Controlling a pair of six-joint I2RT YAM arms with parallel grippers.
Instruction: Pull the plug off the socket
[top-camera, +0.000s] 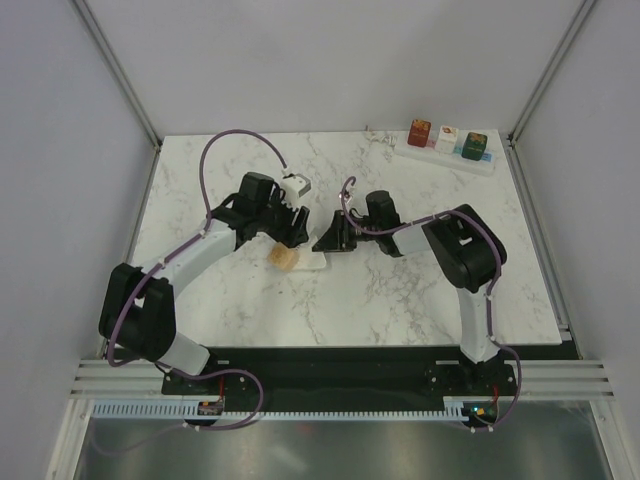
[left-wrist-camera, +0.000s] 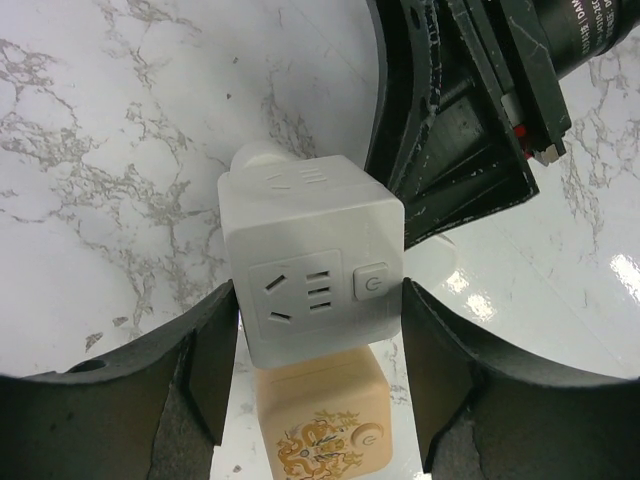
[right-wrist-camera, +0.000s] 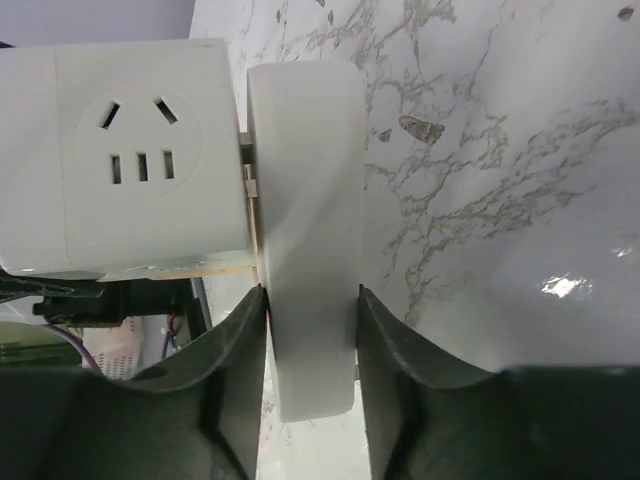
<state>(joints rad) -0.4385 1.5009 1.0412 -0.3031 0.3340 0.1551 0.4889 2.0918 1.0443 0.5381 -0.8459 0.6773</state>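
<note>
— What does the bench look like?
— It is a white marble-patterned bench top (top-camera: 420, 300) with thin grey veins. Its surface is glossy, and a bright patch of reflected light (right-wrist-camera: 565, 285) sits on it.
— And around it?
— Plain pale grey walls (top-camera: 330, 60) close it in on three sides, with slanted aluminium posts (top-camera: 116, 70) at the far corners. Along the near edge runs a black base strip (top-camera: 330, 360), then silver rails (top-camera: 560, 380) and a white slotted cable duct (top-camera: 330, 412).

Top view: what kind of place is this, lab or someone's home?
Likely a lab robot cell: a marble-pattern table boxed in by plain grey walls on aluminium posts, with a left arm and right arm bolted at its near edge.
</note>
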